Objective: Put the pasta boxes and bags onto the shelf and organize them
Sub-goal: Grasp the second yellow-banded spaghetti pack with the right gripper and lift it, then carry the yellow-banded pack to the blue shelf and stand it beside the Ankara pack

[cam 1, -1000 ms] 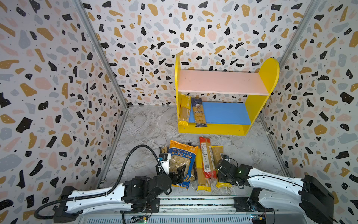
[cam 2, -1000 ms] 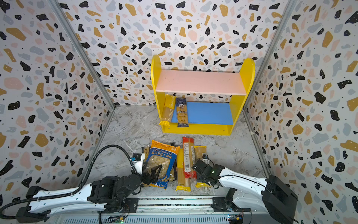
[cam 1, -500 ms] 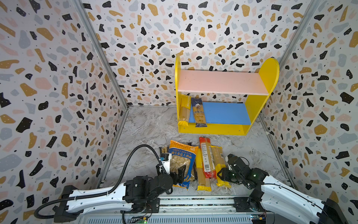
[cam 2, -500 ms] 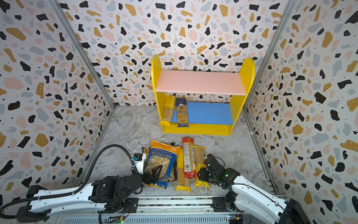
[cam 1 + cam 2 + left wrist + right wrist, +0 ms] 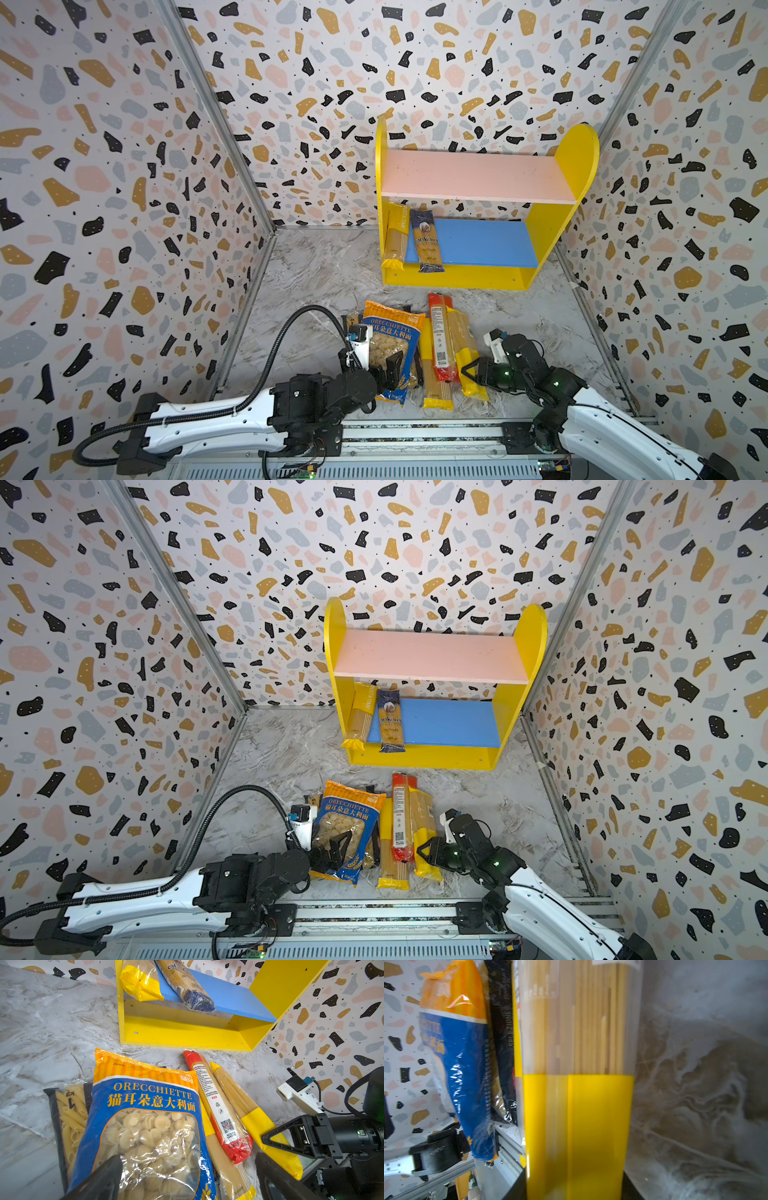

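Yellow-banded clear spaghetti pack [image 5: 577, 1043], likely stiff, brittle, slick: right tool [image 5: 574, 1186] straddles its five-o'clock end, clamp uncertain; left tool [image 5: 188, 1169] gapes.

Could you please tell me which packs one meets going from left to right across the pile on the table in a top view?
Dark penne bag → orecchiette bag → dark pack → yellow spaghetti pack → red-orange spaghetti pack → yellow spaghetti pack.

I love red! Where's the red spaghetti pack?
In both top views the red spaghetti pack lies right of the orecchiette bag, between two yellow packs.
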`<state>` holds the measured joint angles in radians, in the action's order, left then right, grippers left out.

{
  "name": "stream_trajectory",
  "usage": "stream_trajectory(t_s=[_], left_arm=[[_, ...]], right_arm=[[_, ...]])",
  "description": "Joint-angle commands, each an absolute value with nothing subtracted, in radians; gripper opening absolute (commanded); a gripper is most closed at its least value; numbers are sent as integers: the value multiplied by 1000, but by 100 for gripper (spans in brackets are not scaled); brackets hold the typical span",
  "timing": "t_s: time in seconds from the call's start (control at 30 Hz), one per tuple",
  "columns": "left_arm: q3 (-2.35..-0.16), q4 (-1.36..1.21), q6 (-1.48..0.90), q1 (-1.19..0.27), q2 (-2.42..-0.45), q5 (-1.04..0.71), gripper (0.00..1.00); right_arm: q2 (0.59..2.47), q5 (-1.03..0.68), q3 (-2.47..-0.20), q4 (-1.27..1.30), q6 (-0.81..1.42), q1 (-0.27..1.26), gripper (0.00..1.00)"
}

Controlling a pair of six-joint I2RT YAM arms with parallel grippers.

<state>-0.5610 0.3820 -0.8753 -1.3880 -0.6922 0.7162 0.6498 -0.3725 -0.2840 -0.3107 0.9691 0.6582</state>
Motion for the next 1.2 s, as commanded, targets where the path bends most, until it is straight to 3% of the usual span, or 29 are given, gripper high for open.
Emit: stream_trajectory(t_s=[0.0, 0.43, 0.73, 1.17], left_arm=[[-605, 380, -862, -1388, -712, 729, 99], [-696, 386, -825, -1388, -803, 738, 100], [-748, 412, -803, -1388, -831, 753, 100], [-834, 425, -742, -1381, -892, 759, 100]], right_arm=[[590, -448, -353, -205, 938, 634, 7], [509, -610, -385, -169, 947, 529, 7], [544, -745, -369, -6, 999, 445, 6], [628, -816, -528, -17, 942, 350, 6]])
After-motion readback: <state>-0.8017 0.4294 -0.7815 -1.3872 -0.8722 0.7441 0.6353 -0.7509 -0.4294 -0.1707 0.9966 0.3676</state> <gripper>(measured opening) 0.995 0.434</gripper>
